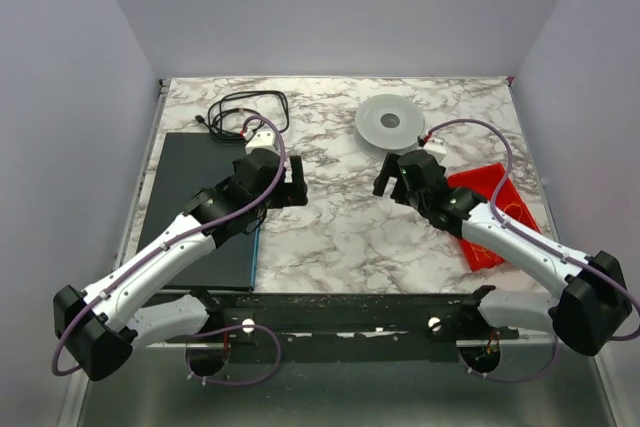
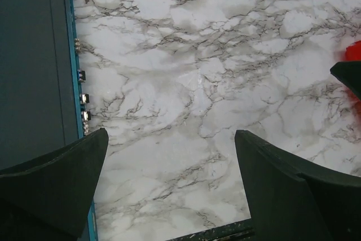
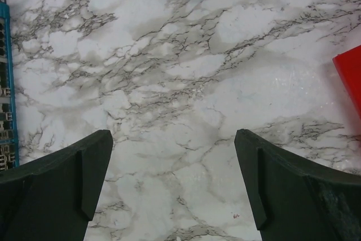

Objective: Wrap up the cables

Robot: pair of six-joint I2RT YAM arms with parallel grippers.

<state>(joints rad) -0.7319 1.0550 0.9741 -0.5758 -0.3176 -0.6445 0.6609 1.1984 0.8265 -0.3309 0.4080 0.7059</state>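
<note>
1. White desk (image 1: 340, 232) with grey marble veining; carries everything listed below.
2. Left arm (image 1: 165, 259), white and black with a purple cable along it. It reaches forward and to the right across item 4. Its hand (image 1: 296, 185) hangs over bare marble just past that item's right edge. In the left wrist view the hand (image 2: 170, 139) is spread wide, both dark fingers well apart with nothing between them.
3. Right arm (image 1: 525, 249), same build. It reaches forward and to the left over item 5. Its hand (image 1: 390, 181) is near the desk's middle, just in front of item 6. In the right wrist view the hand (image 3: 172, 138) is spread wide over bare marble.
4. Dark grey flat rectangular slab (image 1: 195, 187) with a blue edge, on the desk's left side. Small metal ports line the edge in the left wrist view.
5. Red flat sheet (image 1: 495, 187), right side, partly under the right arm.
6. Pale grey perforated round disc (image 1: 375, 129), far centre.
7. Black looped cord (image 1: 245, 107), far left, behind the slab.
8. Very thin pale yellow-tan wire (image 1: 512, 202), lying limp on the red sheet, clear of both hands.
</note>
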